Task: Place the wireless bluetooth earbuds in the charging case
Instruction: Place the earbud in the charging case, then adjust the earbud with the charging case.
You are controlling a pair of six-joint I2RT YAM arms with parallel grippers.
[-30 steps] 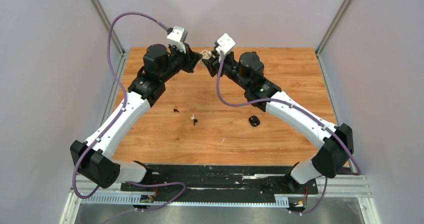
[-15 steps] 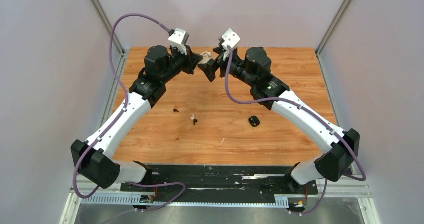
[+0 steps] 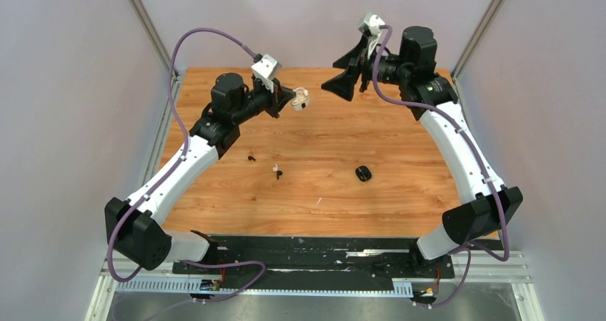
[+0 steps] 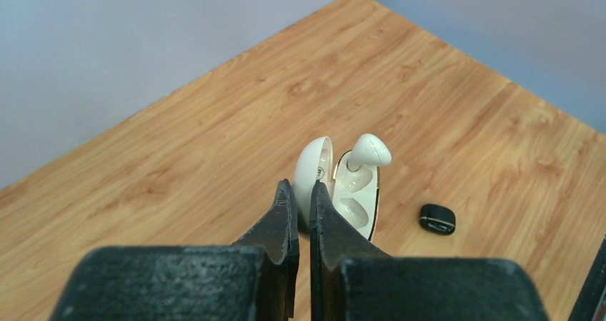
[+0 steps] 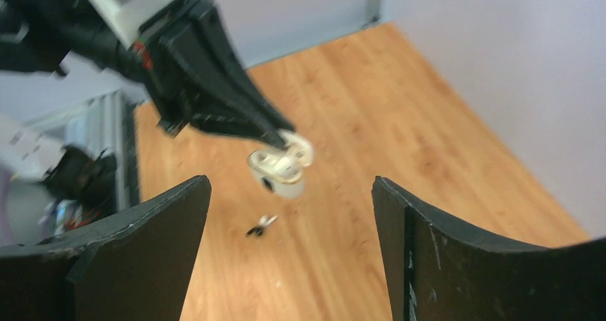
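My left gripper [image 3: 289, 98] is shut on the lid of an open white charging case [image 3: 301, 98] and holds it above the far part of the table. In the left wrist view the case [image 4: 355, 192] holds one white earbud [image 4: 369, 150] standing in its upper socket; the lower socket is empty. My right gripper [image 3: 348, 71] is open, empty, raised, and apart from the case, which hangs ahead of it in its wrist view [image 5: 282, 165]. On the table lie a black earbud [image 3: 251, 157], a white earbud [image 3: 275, 167] and another black earbud [image 3: 279, 174].
A closed black charging case [image 3: 364, 173] lies on the wooden table [image 3: 400, 121] right of centre; it also shows in the left wrist view [image 4: 436, 219]. A small white speck [image 3: 319, 201] lies nearer the front. Grey walls and metal posts bound the table.
My right gripper has drawn away from the white case, up and to the right, and is now open. My left gripper has shifted a little right with the case.
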